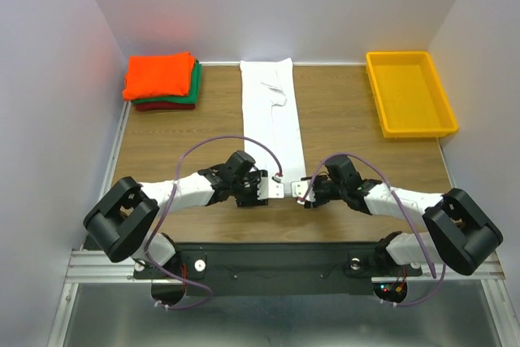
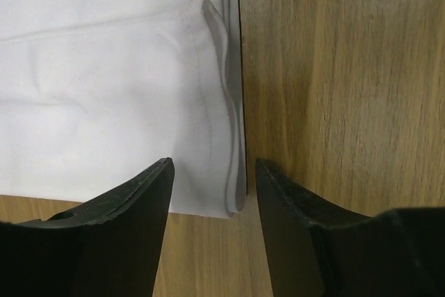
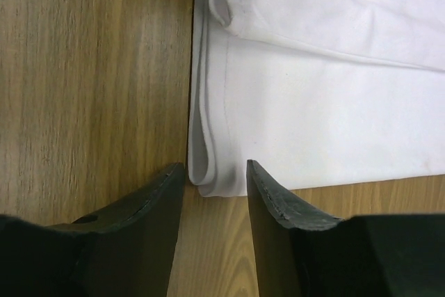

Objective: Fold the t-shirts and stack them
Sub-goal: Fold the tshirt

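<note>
Reaching inward, both black-and-white robot arms lie low over the wooden table (image 1: 162, 152), forearms angled toward each other.
Left gripper (image 1: 276, 188) and right gripper (image 1: 302, 193) each have fingers apart, straddling a near corner of the white cloth t-shirt (image 1: 270, 111), folded into a long strip running from them to the far edge.
</note>
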